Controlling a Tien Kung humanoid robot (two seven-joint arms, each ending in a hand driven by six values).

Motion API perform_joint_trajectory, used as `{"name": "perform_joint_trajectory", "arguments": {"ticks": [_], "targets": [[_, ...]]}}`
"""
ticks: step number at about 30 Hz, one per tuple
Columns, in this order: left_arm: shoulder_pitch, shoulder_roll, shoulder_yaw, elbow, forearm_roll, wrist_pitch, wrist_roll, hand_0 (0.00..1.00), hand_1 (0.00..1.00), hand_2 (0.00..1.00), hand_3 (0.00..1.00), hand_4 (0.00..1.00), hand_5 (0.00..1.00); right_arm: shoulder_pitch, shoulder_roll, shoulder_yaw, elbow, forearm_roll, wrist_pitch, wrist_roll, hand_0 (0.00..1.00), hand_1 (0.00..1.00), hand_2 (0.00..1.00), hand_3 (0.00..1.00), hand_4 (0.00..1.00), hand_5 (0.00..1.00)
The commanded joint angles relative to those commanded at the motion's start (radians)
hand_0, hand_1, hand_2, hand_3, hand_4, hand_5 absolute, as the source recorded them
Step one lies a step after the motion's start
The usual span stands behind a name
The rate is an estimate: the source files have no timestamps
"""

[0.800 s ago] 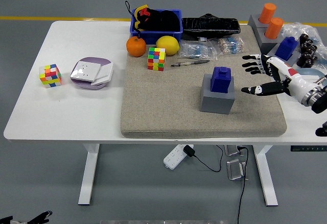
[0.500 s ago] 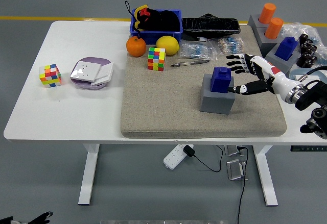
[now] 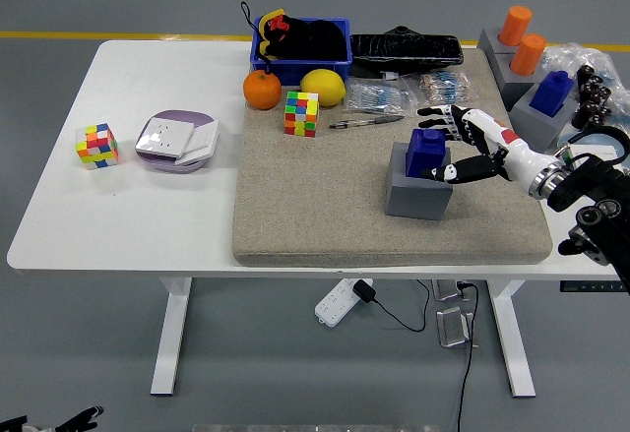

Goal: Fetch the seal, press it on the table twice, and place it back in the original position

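Note:
A blue seal stands upright in its grey block base on the beige mat, right of centre. My right hand comes in from the right edge with fingers spread. Its fingertips reach over the seal's far side and its thumb lies at the near right side. The hand brackets the seal but is not closed on it. My left hand just shows at the bottom left corner.
A second blue seal and two orange seals sit on grey bases at the far right. A pen, colour cube, lemon, orange and blue bin lie behind. Left: another cube, a purple-and-white box.
My right hand has moved left across the mat from near its right edge until its spread fingers reach around the blue seal. The seal and base have not moved.

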Motion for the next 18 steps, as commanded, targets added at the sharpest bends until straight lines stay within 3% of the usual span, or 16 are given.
{"name": "perform_joint_trajectory", "arguments": {"ticks": [2,7,8,18], "targets": [[0.001,0.0,-0.006,0.0,0.007,0.0,0.003,0.814,0.79,0.768,0.803,0.692,0.424,0.001,0.0,-0.007,-0.002,0.001,-0.012,0.006,0.77,0.698,0.711,0.751,0.916,0.002],[0.001,0.0,-0.006,0.0,0.007,0.0,0.002,0.814,0.79,0.768,0.803,0.692,0.424,0.002,-0.001,-0.025,-0.007,-0.001,-0.033,0.017,0.77,0.698,0.711,0.751,0.916,0.002],[0.001,0.0,-0.004,0.0,0.005,0.0,0.002,0.814,0.791,0.768,0.803,0.692,0.424,0.002,-0.002,-0.028,-0.007,-0.002,-0.034,0.018,0.729,0.65,0.666,0.716,0.851,0.002],[-0.002,-0.002,-0.002,0.0,0.003,-0.001,0.0,0.814,0.79,0.769,0.803,0.692,0.424,0.005,-0.002,-0.056,-0.021,0.007,-0.056,0.026,0.707,0.614,0.627,0.694,0.811,0.002]]}}
